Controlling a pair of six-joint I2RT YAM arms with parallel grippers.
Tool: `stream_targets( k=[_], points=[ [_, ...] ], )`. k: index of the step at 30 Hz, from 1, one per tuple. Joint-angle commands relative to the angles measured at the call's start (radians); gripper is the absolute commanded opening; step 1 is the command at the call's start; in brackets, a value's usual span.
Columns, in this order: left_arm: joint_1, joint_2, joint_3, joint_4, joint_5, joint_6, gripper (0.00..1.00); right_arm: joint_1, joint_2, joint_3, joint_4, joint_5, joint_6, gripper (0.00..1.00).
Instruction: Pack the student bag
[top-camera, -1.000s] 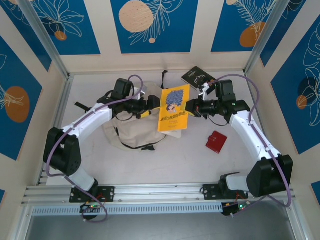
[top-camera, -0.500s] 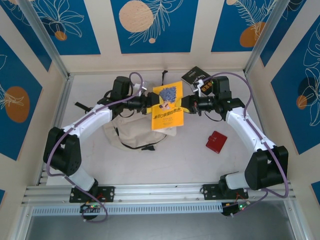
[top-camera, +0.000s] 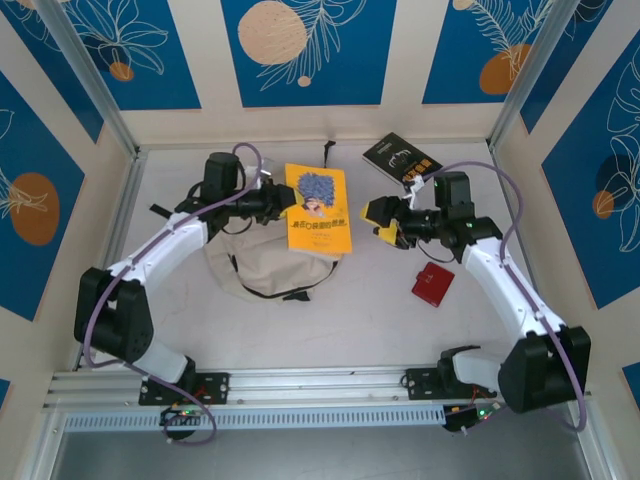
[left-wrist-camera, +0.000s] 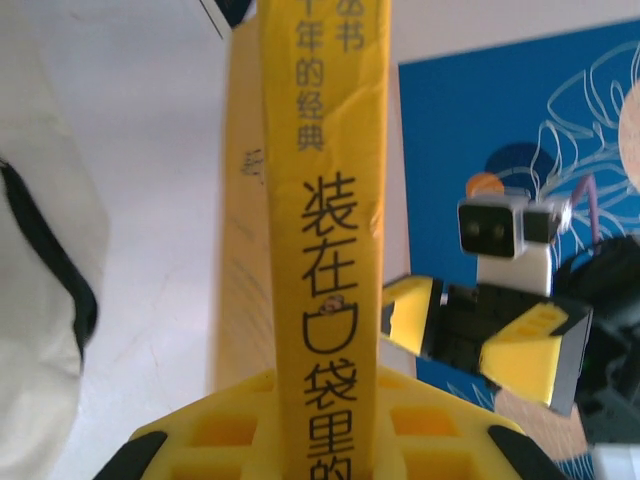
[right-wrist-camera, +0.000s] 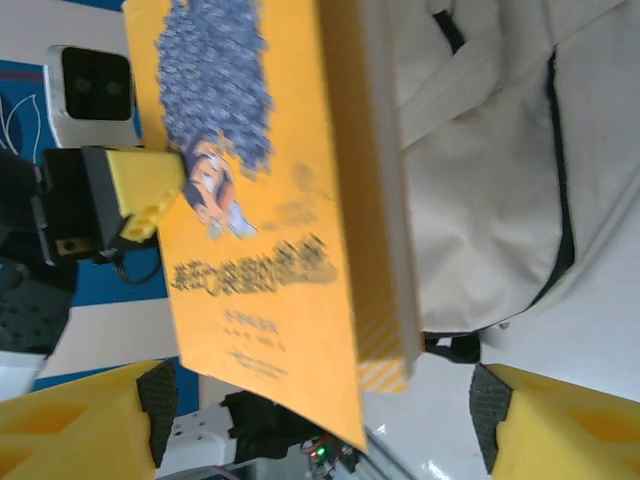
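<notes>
Top external view, step in hand: carrying a book to the bag. My left claw (top-camera: 276, 198) is clamped narrow on the left edge of a yellow book (top-camera: 318, 208), cover up, above the far end of the bag (top-camera: 262, 268). Left wrist view: the book's spine runs up from between my yellow fingers (left-wrist-camera: 170, 445). My right claw (top-camera: 386, 220) stands wide, just beside the book's right edge and apart from it. Right wrist view: both its fingers are clear of the cover. The bag lies slumped on the worktop (top-camera: 370, 320) under my left arm, cream with black straps; whether its mouth is open I cannot tell. A black book (top-camera: 402, 157) and a red wallet (top-camera: 432, 284) lie unpacked to the right. Judged next move: lower the yellow book into the bag, which calls for finding the opening, perhaps with the free claw holding it apart.
</notes>
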Motion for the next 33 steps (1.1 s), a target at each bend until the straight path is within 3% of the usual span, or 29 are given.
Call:
stream_targets(
  k=[1, 9, 15, 20, 28, 33],
  points=[
    [0.013, -0.067, 0.033, 0.025, -0.083, -0.028, 0.0, 0.033, -0.056, -0.096, 0.156, 0.086, 0.196, 0.82],
    [0.008, -0.114, 0.004, 0.194, -0.309, -0.193, 0.0, 0.285, -0.11, -0.303, 0.717, 0.292, 0.624, 0.9],
    [-0.003, -0.158, -0.049, 0.285, -0.405, -0.276, 0.0, 0.446, -0.072, -0.302, 0.873, 0.481, 0.737, 0.94],
    [-0.016, -0.199, -0.069, 0.302, -0.462, -0.297, 0.0, 0.479, -0.012, -0.279, 0.934, 0.563, 0.845, 0.94],
    [-0.028, -0.211, -0.064, 0.311, -0.472, -0.321, 0.0, 0.483, 0.098, -0.176, 0.968, 0.581, 0.907, 0.92],
    [-0.031, -0.212, -0.056, 0.31, -0.471, -0.33, 0.0, 0.483, 0.187, -0.142, 1.089, 0.571, 0.957, 0.92]
  ],
)
